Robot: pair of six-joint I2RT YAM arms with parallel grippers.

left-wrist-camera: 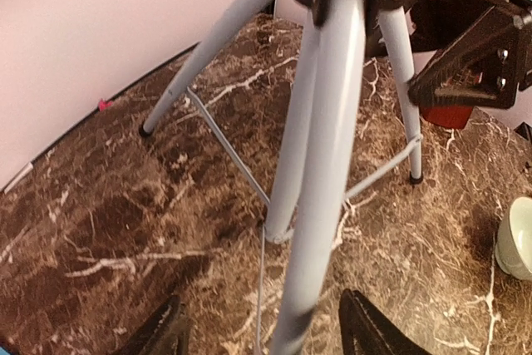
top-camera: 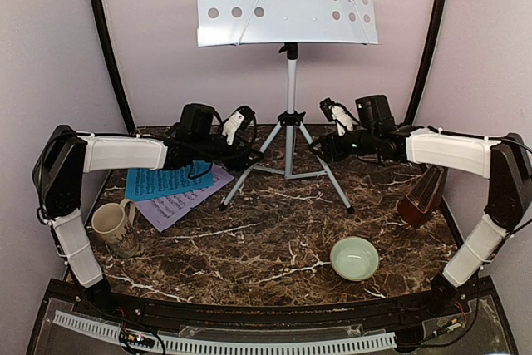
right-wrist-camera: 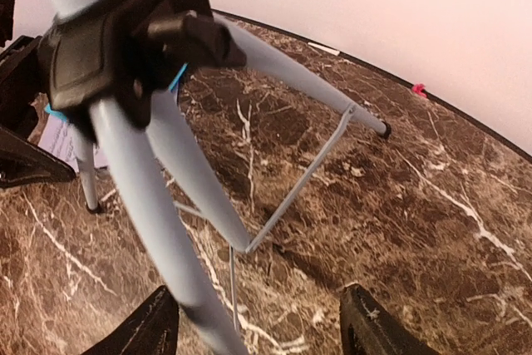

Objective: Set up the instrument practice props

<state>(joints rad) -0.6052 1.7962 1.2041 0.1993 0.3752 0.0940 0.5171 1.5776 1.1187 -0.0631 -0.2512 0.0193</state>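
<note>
The stand (top-camera: 291, 81) is upright at the tabletop's (top-camera: 266, 239) rear middle, legs spread. It looks light, stiff and top-heavy, best gripped low on its smooth tubes. The left end effector (left-wrist-camera: 268, 334) and right end effector (right-wrist-camera: 262, 334) are apart, each straddling a leg.

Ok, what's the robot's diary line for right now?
music stand: upright | left gripper: open, astride stand leg | right gripper: open, astride stand leg | blue sheet, lilac sheet, metronome: on table

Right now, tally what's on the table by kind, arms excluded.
music stand: 1
music sheets: 2 (blue sheet, lilac sheet)
metronome: 1
mug: 1
bowl: 1
total: 6
</note>
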